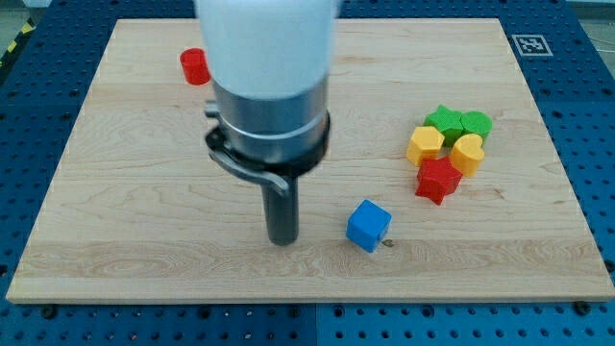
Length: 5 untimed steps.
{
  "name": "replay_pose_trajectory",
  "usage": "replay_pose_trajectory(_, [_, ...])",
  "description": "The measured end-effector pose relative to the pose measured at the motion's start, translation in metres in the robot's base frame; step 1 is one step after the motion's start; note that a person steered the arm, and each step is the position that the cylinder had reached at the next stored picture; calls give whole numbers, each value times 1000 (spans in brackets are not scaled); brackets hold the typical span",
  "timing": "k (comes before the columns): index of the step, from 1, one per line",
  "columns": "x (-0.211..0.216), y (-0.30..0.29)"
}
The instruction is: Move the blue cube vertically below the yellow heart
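The blue cube (368, 226) lies on the wooden board (125, 192) towards the view's bottom, right of centre. The yellow heart (468, 153) sits in a cluster at the view's right, up and to the right of the cube. My tip (282, 240) rests on the board just to the left of the blue cube, a short gap apart from it. The arm's white and grey body (269, 86) hides the board's upper middle.
The cluster also holds a yellow hexagon-like block (425, 145), two green blocks (443, 120) (475, 124) and a red star (437, 180) just below the heart. A red cylinder (195, 65) stands at the upper left. A marker tag (528, 44) is beyond the board's top right corner.
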State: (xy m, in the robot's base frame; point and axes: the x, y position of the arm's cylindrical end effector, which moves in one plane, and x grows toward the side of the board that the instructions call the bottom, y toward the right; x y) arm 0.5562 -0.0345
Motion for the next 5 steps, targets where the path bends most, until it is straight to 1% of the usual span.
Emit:
replay_pose_trajectory(4, [5, 106])
replay_pose_trajectory(5, [17, 141])
